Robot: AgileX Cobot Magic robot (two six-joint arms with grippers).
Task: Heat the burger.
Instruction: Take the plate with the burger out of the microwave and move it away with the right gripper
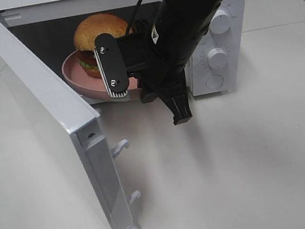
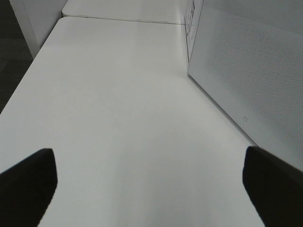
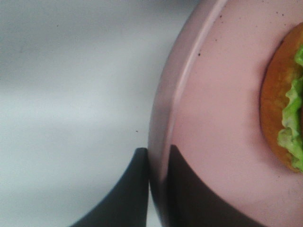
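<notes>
The burger [image 1: 99, 33], with a tan domed bun and green filling, sits on a pink plate [image 1: 80, 79] at the mouth of the open microwave [image 1: 217, 81]. My right gripper [image 1: 140, 90] is shut on the plate's near rim and holds it there. In the right wrist view the fingers [image 3: 132, 198] pinch the plate rim [image 3: 163, 123], and the burger's edge [image 3: 284, 113] shows on the plate. My left gripper [image 2: 151, 189] is open and empty over bare table, outside the exterior high view.
The microwave door [image 1: 41, 109] swings wide open toward the front left; it also shows in the left wrist view [image 2: 246, 71]. Two knobs [image 1: 217, 57] sit on the microwave's right panel. White table [image 1: 254, 168] stretches in front.
</notes>
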